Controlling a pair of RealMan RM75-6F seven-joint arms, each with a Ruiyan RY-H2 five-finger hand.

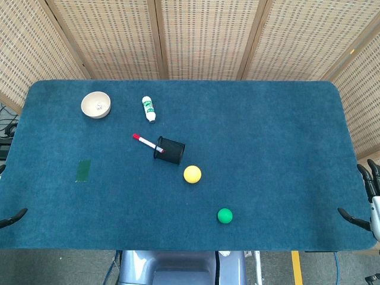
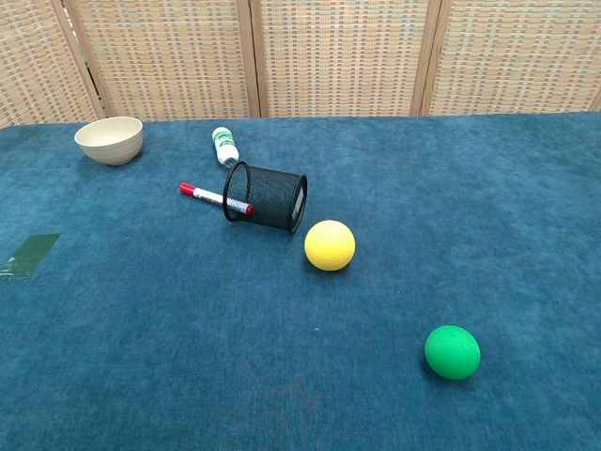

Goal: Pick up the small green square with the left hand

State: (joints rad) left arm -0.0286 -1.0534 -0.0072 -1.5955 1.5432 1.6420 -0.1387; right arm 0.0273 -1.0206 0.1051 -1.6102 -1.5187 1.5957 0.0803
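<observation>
The small green square [image 1: 83, 171] lies flat on the blue table at the left side, and the chest view shows it near the left edge [image 2: 28, 256]. My left hand [image 1: 10, 218] shows only as dark fingertips at the table's left front edge, well below and left of the square, holding nothing. My right hand [image 1: 367, 196] hangs off the right edge with its fingers apart and empty. Neither hand appears in the chest view.
A beige bowl [image 1: 95, 105] and a white bottle [image 1: 148, 109] sit at the back left. A black mesh cup [image 1: 170, 150] lies on its side with a red-capped marker [image 1: 146, 142] at its mouth. A yellow ball [image 1: 192, 174] and a green ball [image 1: 224, 215] rest toward the front.
</observation>
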